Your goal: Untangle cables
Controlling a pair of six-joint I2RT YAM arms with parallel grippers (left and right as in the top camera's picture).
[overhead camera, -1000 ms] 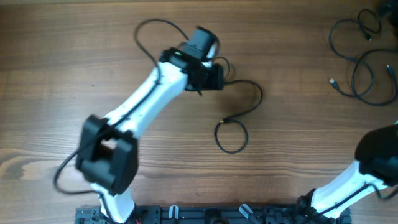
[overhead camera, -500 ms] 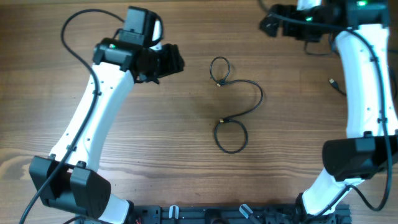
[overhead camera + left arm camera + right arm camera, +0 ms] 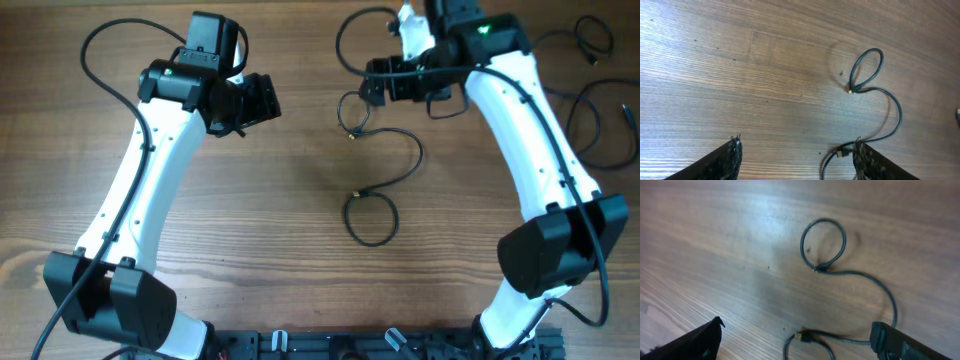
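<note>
Swinging in from the far right corner of the desk [image 3: 300,250], the right arm now reaches toward the middle, and the right gripper [image 3: 378,85] hangs just beside the upper loop of the loose black cable [image 3: 418,158]. Half a second ago it was up by the far edge, well apart from this cable. The left arm has moved away to the left. The left gripper [image 3: 262,100] is now to the left of the cable, clear of it, near the far edge.

The cable itself lies where it did, on the middle of the desk. It runs as an S-curve with a small loop at each end, and a plug sits where each loop closes.

Both wrist views look down on it. The left gripper [image 3: 796,160] has its fingers spread wide, with bare wood between them, and it holds nothing. The right gripper [image 3: 800,345] is likewise released and empty, with the cable [image 3: 822,268] lying ahead of it.

More cables [image 3: 605,165] rest in a pile at the right edge, untouched.

Judging by this, the separated cable has been laid out and let go. The right arm seems to be lining up on the upper loop for the next grasp.
</note>
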